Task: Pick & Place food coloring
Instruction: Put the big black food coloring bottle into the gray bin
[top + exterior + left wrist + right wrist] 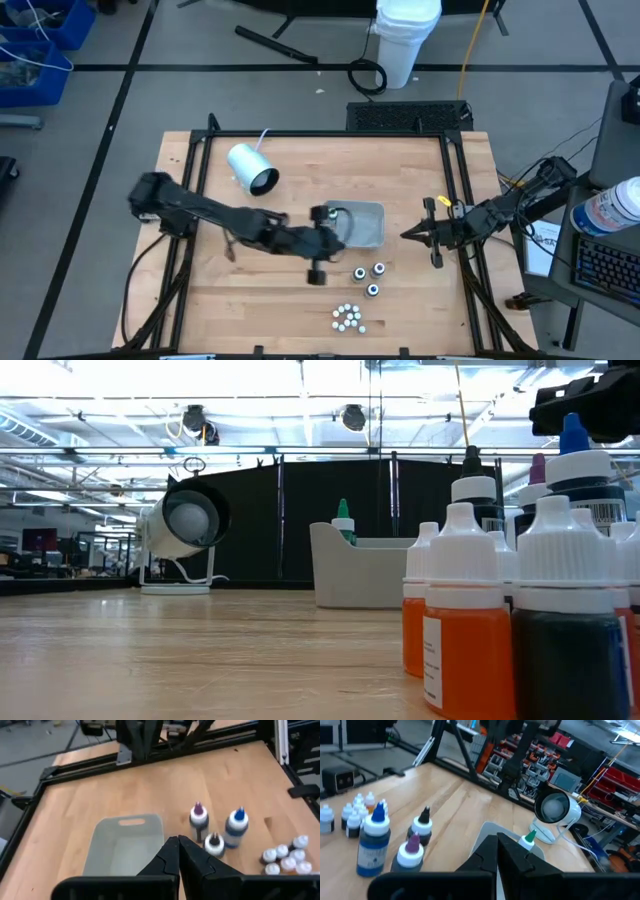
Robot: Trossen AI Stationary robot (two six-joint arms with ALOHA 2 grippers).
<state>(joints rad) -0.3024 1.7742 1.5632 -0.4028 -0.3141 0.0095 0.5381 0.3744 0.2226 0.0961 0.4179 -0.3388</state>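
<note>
No brand or legible writing was found; one blue bottle (575, 455) carried a barcode label, and the orange bottle (463, 625) a white label too small to read.

The food coloring stood upright on the tabletop (260, 310), tips pointing up, in two groups. Three larger bottles (370, 275) stood just beside the grey tray (372, 225), with purple (198, 815), black (214, 843) and blue (236, 826) tips on white caps. A tight cluster of small white-capped bottles (347, 317) stood nearer the front edge. One green-tipped bottle (343, 520) stood upright inside the tray.

The left gripper (322, 243) hovered at the tray's near edge, fingers closed together, holding nothing. The right gripper (408, 236) waited just beside the tray's other side, fingers likewise closed and empty. A white cylinder (250, 168) stood tilted on its stand, well apart.
</note>
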